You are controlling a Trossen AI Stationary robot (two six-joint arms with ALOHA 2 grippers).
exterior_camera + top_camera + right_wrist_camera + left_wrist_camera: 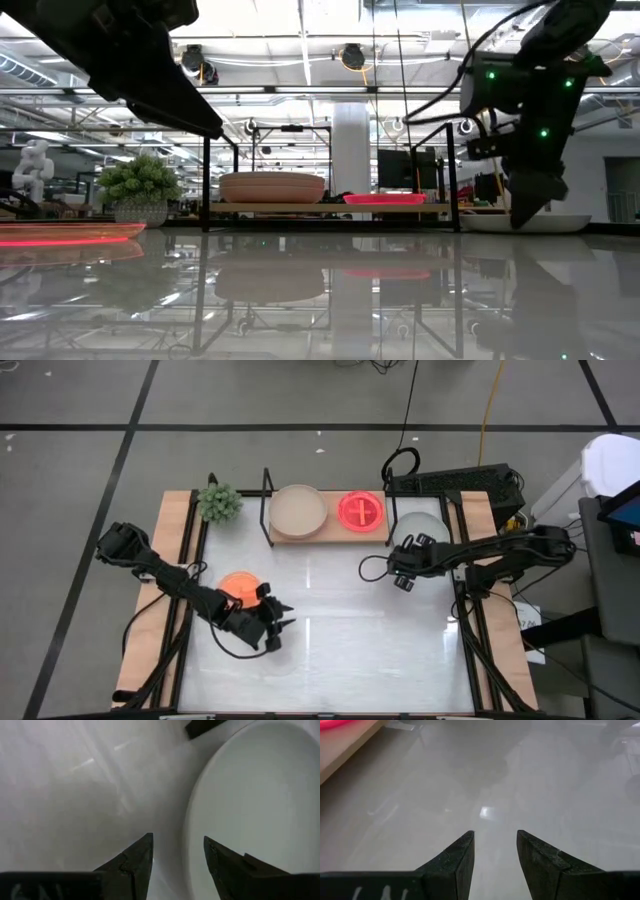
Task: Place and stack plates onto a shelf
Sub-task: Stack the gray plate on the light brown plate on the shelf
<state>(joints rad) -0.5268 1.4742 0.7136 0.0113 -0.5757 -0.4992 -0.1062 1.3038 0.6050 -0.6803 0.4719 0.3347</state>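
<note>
Fingers (135,865) of my right gripper (404,566) are standing spread w/ nothing between them, hovering just at the rim of the pale grey plate (260,805), which is sitting by the surface's right edge, just beside the shelf (325,532). On the shelf: beige plate stack (298,509) and hot pink plate (360,510), side by side. My left gripper (277,622) is hanging partly spread & empty near the front-left, right beside the orange plate (238,585). Small potted plant (219,502) is sitting at the back-left corner.
</note>
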